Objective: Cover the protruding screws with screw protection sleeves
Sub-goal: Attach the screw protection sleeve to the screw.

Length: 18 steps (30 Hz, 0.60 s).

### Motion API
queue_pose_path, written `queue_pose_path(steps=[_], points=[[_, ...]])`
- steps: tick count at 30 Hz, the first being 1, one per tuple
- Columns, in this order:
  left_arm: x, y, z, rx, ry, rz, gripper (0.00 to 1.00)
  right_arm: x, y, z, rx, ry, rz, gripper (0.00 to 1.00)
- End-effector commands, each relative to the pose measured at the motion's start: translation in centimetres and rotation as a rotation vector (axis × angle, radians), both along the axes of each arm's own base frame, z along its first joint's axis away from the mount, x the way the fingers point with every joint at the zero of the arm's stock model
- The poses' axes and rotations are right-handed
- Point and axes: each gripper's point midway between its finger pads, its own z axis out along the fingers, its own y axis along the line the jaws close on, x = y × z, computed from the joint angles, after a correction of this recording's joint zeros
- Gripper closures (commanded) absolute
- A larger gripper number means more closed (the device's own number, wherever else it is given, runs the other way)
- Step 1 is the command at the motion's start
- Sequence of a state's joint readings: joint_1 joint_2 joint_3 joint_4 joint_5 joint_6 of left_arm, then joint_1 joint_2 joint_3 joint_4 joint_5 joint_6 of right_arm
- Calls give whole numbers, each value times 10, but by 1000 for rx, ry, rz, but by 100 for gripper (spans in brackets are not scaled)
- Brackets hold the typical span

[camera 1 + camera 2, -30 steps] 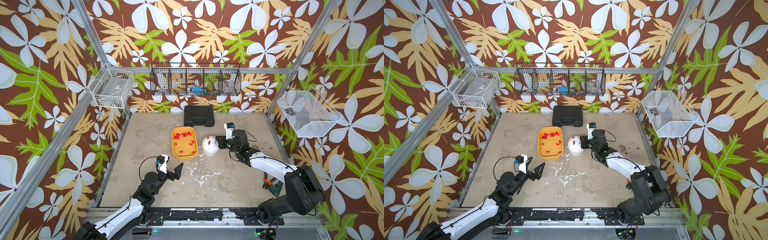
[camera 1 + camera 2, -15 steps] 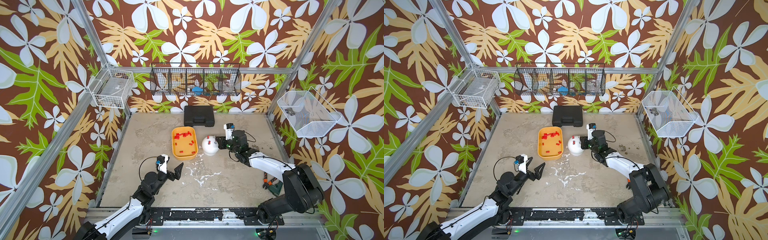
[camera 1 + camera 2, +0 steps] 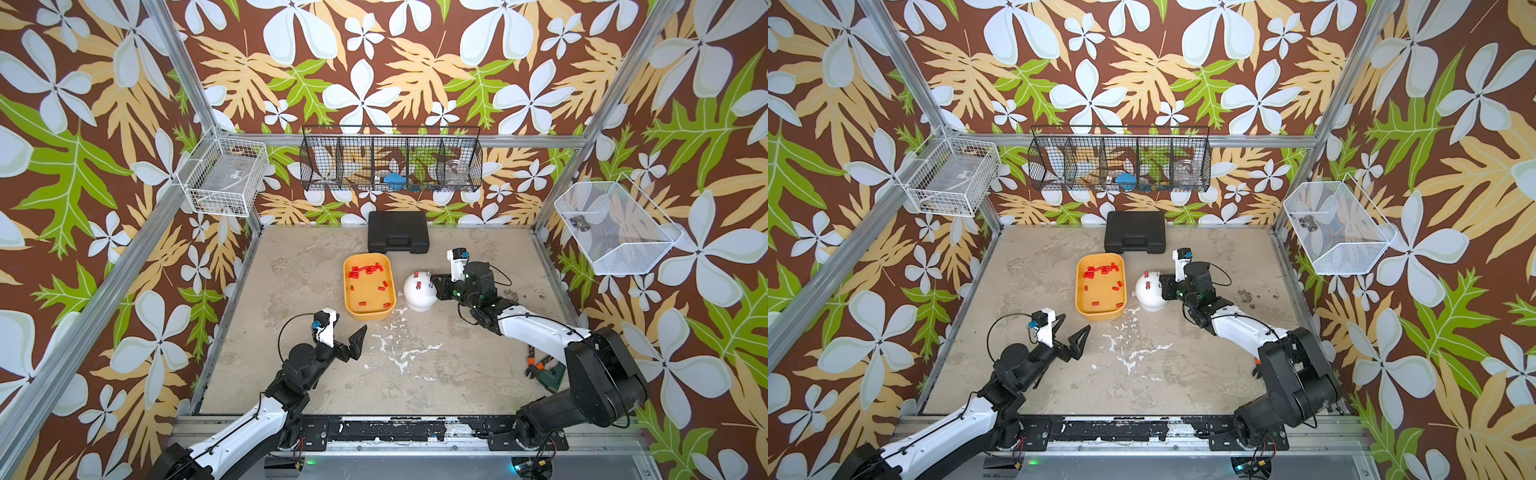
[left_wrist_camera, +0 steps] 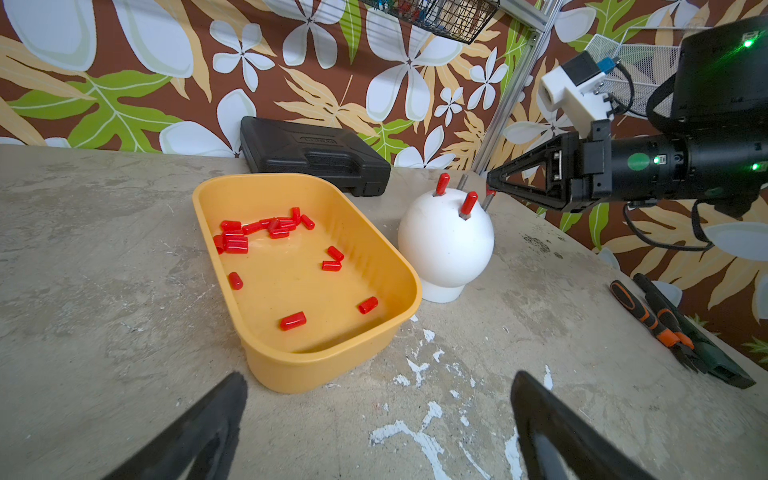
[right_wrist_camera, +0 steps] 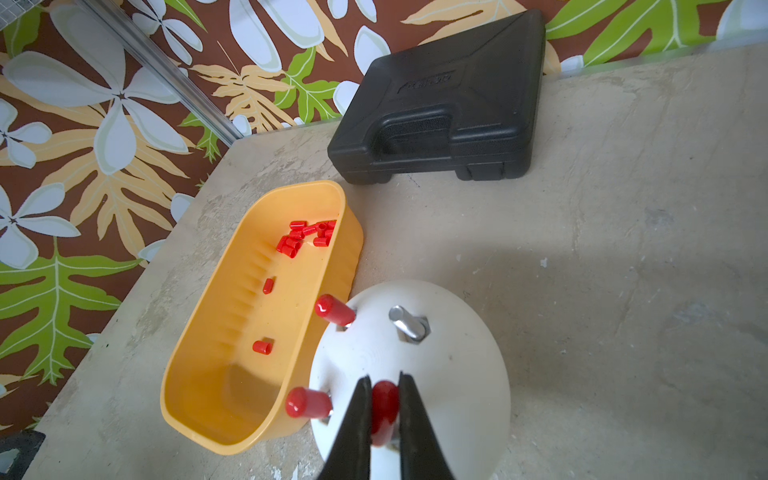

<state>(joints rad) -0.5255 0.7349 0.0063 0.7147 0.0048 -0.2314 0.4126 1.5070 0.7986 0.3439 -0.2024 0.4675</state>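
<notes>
The left gripper (image 3: 1071, 332) hovers low over the table (image 3: 457, 374), short of the orange tray (image 4: 324, 370). Its fingers are spread fully wide and hold nothing. It is judged to be parked clear of the working arm, yet aimed at the tray for a later pick.

The orange tray holds the loose screw protection sleeves (image 4: 235, 241), a cluster at its far end and several lying singly. It stands just beside the white dome (image 4: 444, 245), apparently to keep supply near the work.

The white dome stands on its flat foot between the tray and the right arm. The four protruding screws (image 5: 405, 322) splay outward from its crown. The two on the tray side are sleeved nearly to the base. One at the far side is bare metal.

The right gripper (image 5: 384, 381) has its fingers nearly closed, pinching one sleeve (image 5: 383, 411) by its sides, in line with the fourth screw. The left wrist view shows grey shank below the red, so this sleeve is judged started but not seated. A side grip leaves the open end free to slide down.

The black case (image 3: 398, 232) at the back wall and the pliers (image 4: 656, 320) at the right edge lie well apart from the work.
</notes>
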Motion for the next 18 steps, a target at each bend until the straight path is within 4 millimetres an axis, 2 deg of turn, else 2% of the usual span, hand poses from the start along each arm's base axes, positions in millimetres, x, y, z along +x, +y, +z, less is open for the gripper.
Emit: queue_pose_path(steps=[1,12,18], points=[[1,-1,10,-7,-34,-3,0,-4,-6,-10,-42,20,-12,86],[2,-1,9,-6,-32,-4,0,-9,-7,-13,-142,-22,-32,87],[1,-1,9,-5,-32,-4,0,-9,-14,-13,-162,-37,-69,87]])
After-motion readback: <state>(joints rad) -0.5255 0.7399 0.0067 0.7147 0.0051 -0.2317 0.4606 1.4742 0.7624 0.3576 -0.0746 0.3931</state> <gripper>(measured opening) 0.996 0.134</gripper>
